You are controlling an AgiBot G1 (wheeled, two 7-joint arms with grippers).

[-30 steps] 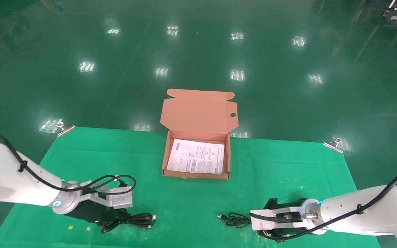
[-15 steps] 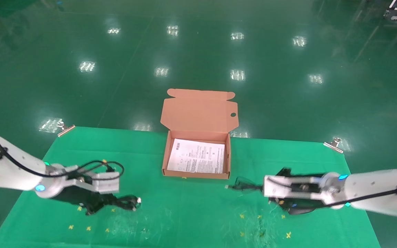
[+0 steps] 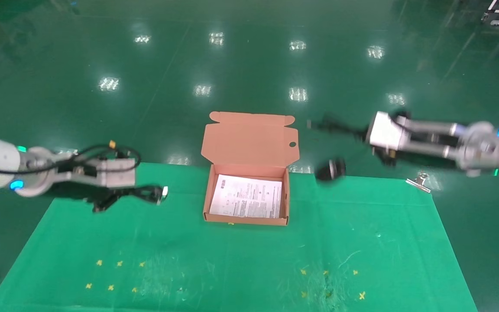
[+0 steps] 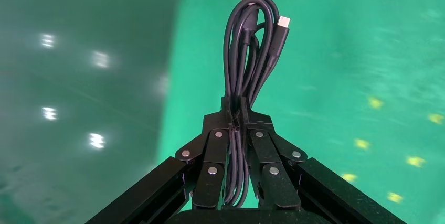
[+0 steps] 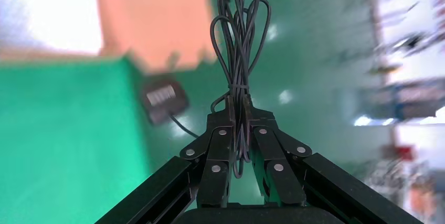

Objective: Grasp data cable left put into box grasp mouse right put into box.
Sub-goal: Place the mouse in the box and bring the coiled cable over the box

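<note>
Between the pads of my left gripper (image 4: pixel 237 121) I pinch the data cable (image 4: pixel 251 56), the fingers pressed together on the middle of the bundle. Its loops run straight out past my fingertips, and the two silver plug tips sit at the far end, one a little beyond the other. Below that bundle lies the green cloth (image 3: pixel 232 251) with its small yellow marks.

My right gripper (image 5: pixel 241 116) is clamped just as tightly on the mouse cord (image 5: pixel 239 35), a bunch of thin black loops standing out beyond the fingertips. The mouse (image 5: pixel 163 99) itself is not between my fingers (it dangles on its cord, down and off to one side of them, clear of the cloth).

From the head view, my left gripper (image 3: pixel 102 203) hangs over the cloth's far left part, with the cable's plug end (image 3: pixel 163 193) pointing toward the box (image 3: pixel 246 219). The box stands open between my two grippers, its tall lid upright with the round hole near one corner, and a printed paper sheet (image 3: pixel 247 197) flat inside. My right gripper (image 3: pixel 381 149) is raised beyond the cloth's far right edge, past the box, over the shiny green floor (image 3: pixel 249 65); the mouse (image 3: pixel 331 170) swings just beside the box's right wall, not in it.
</note>
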